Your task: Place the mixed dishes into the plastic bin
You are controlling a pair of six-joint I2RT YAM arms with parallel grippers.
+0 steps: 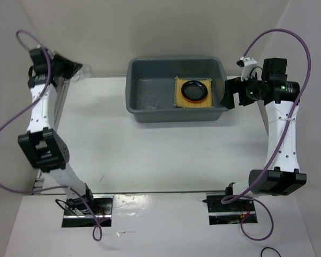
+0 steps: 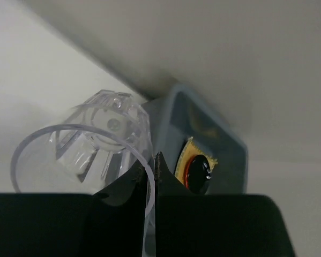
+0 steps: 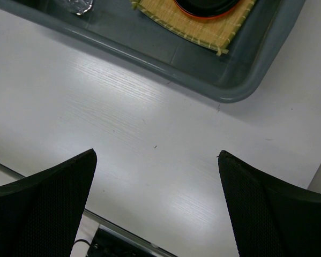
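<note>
The grey plastic bin (image 1: 173, 112) stands at the back middle of the table. In it lies the tan bamboo mat (image 1: 180, 100), with the black plate (image 1: 195, 89) stacked on the orange plate (image 3: 203, 16), of which only the rim shows. A clear cup (image 1: 149, 101) lies in the bin's left half. My left gripper (image 1: 77, 72) is at the far left, raised, shut on the rim of another clear cup (image 2: 96, 144). My right gripper (image 1: 230, 93) is open and empty, just right of the bin, above the table.
White walls enclose the table on the left, back and right. The left arm's base plate (image 1: 88, 211) and the right arm's (image 1: 232, 211) sit at the near edge. A purple cable (image 1: 289, 37) loops over the right arm.
</note>
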